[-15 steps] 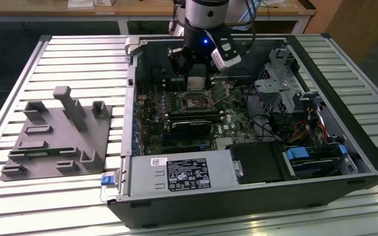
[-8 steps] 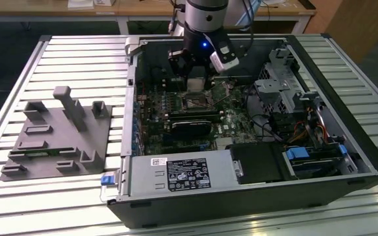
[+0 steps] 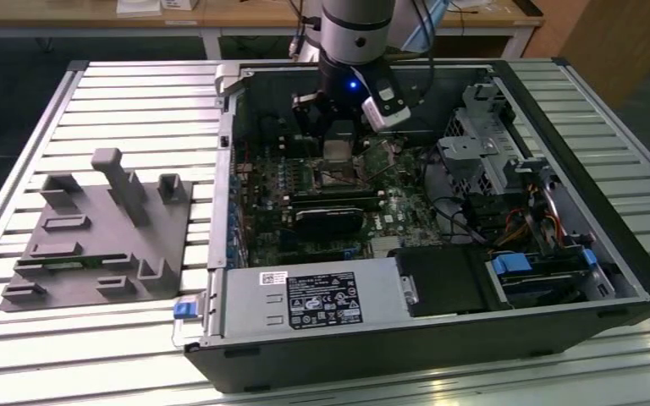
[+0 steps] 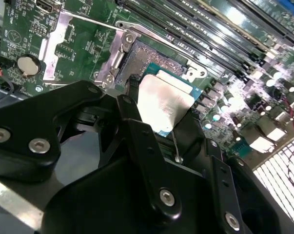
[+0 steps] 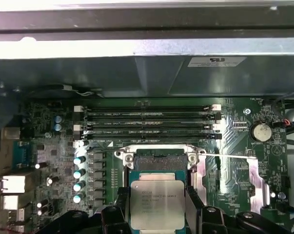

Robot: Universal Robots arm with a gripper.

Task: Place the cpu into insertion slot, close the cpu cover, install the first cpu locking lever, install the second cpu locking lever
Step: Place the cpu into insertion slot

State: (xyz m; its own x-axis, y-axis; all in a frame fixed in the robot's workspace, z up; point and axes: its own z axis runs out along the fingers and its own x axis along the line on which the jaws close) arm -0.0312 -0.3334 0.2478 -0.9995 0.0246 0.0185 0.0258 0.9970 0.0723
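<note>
hand (image 5: 156,200) was closed on the cpu (image 5: 156,208), holding it by 2 opposite edges just over the insertion slot (image 5: 159,162). it didn't look seated, so i'd call it 0 of 4 steps done. cpu cover (image 5: 258,175) lay swung open beside the socket, with both locking levers (image 5: 234,156) unlatched. tight spot: ram slots (image 5: 147,122) on 1 side, a capacitor row (image 5: 79,178) on another, and the coin cell (image 5: 260,131) past the cover.

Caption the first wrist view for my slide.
Jaws clamp the flat square silvery cpu near the dark, silver-rimmed square socket.
</note>
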